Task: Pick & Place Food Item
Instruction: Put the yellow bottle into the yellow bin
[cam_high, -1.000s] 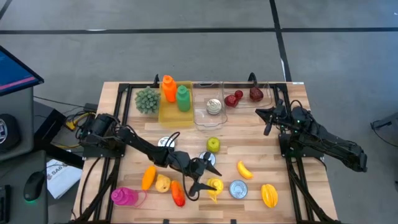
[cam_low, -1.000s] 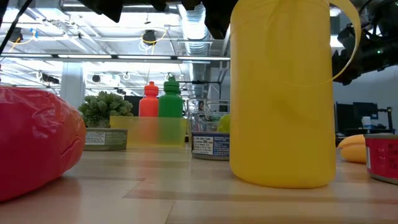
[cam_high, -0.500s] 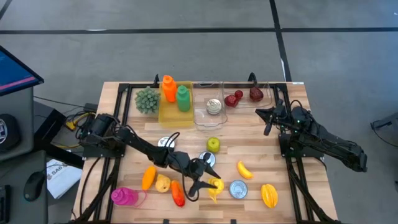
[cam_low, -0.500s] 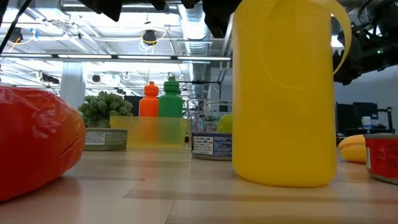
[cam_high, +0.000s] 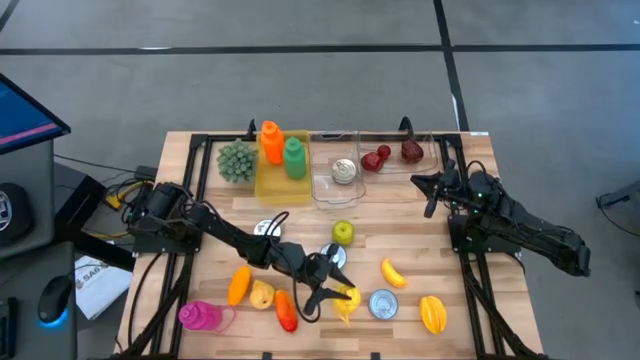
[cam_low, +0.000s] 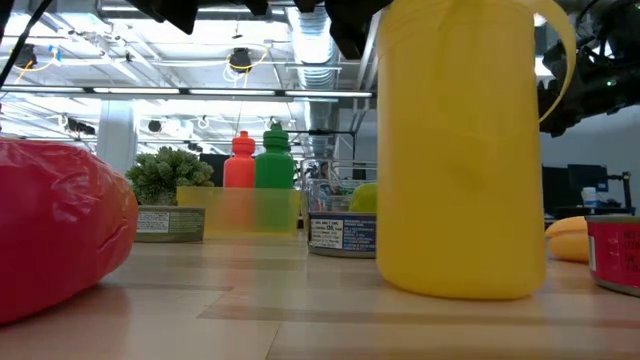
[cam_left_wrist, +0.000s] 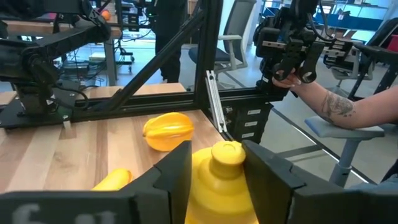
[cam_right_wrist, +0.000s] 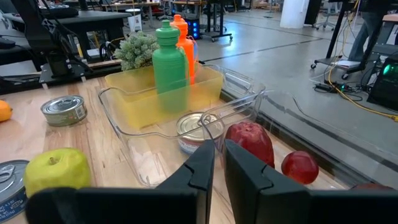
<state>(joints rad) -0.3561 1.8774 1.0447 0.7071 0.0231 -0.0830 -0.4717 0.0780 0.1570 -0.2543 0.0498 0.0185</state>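
Pale wooden planks make up the desk (cam_high: 300, 205), framed by black metal rails along its left and right edges. The far edge is crowded and the near half is littered, leaving open room only in a band across the middle.

The left arm reaches from the left edge toward the near middle, and its left gripper (cam_high: 333, 294) has its fingers (cam_left_wrist: 176, 169) set either side of the yellow bottle (cam_high: 347, 300), closing in on the neck; whether they are touching it I cannot tell. In the low view that bottle (cam_low: 460, 150) is a smooth plastic cylinder standing upright on the desk. The right arm waits by the right edge, its right gripper (cam_high: 433, 192) with fingers pressed together, holding nothing.

Along the far edge: a clear plastic tray (cam_high: 322, 188) with a tin can (cam_high: 343, 171) in it, a translucent yellow tray (cam_high: 270, 182) holding an orange bottle (cam_high: 270, 141) and a green bottle (cam_high: 293, 158), both upright, and a spiky green plant (cam_high: 236, 160) toward the far left corner. Red fruits (cam_high: 376, 158) sit in a second clear tray to the right.

Near edge: a pink bottle (cam_high: 199, 316) on its side at the left corner, a glossy red pepper (cam_high: 286, 311), an orange pepper (cam_high: 238, 285), a ribbed yellow fruit (cam_high: 432, 313), a banana (cam_high: 393, 272), a red-labelled can (cam_high: 383, 304). A green apple (cam_high: 343, 233) sits mid-desk.
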